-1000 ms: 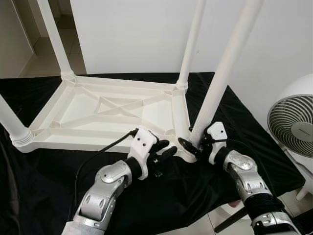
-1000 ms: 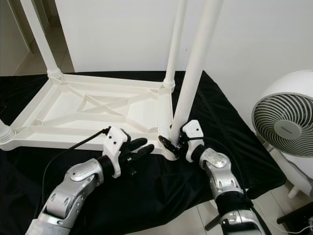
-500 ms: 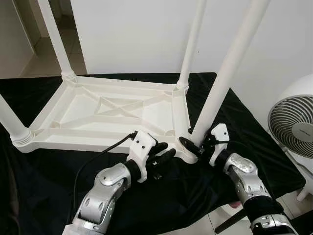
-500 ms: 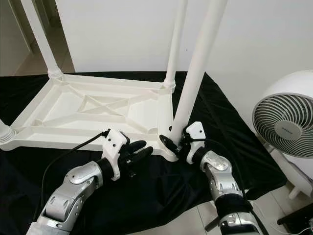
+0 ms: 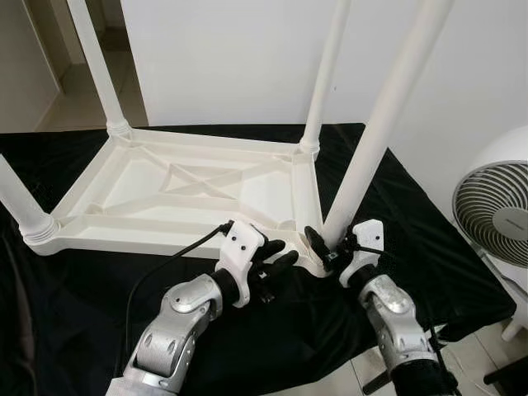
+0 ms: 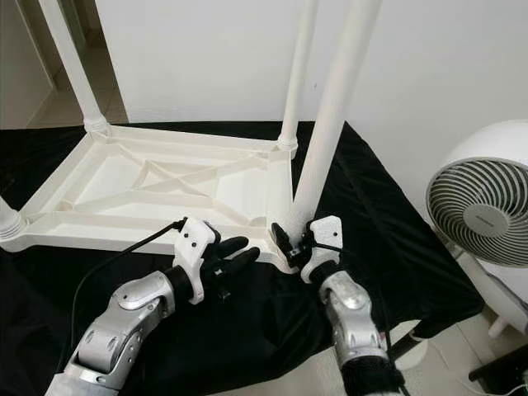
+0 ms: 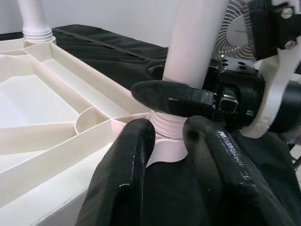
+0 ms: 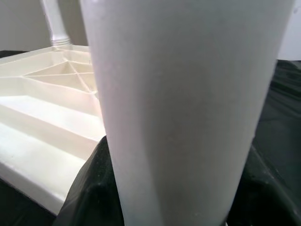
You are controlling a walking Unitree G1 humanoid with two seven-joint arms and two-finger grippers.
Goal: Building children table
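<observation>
A white plastic children's table (image 5: 177, 177) lies upside down on a black cloth. Three legs stand screwed in: far left (image 5: 99, 66), far right (image 5: 326, 70) and near left (image 5: 21, 206). The near right leg (image 5: 375, 144) rises tilted from the corner socket, its threaded base (image 7: 167, 125) at the socket. My right gripper (image 5: 330, 247) is shut on this leg just above the base, and the leg (image 8: 188, 103) sits between its dark fingers. My left gripper (image 5: 276, 257) hovers open at the table's front edge, just left of that corner, holding nothing.
A white floor fan (image 5: 495, 210) stands close on the right, beside the cloth's edge. The black cloth (image 5: 82, 289) covers the surface under the table. A white wall rises behind, with a doorway at the far left.
My right forearm has swung in toward the left and the gripper has turned around the leg's base. The left gripper has shifted only slightly.
</observation>
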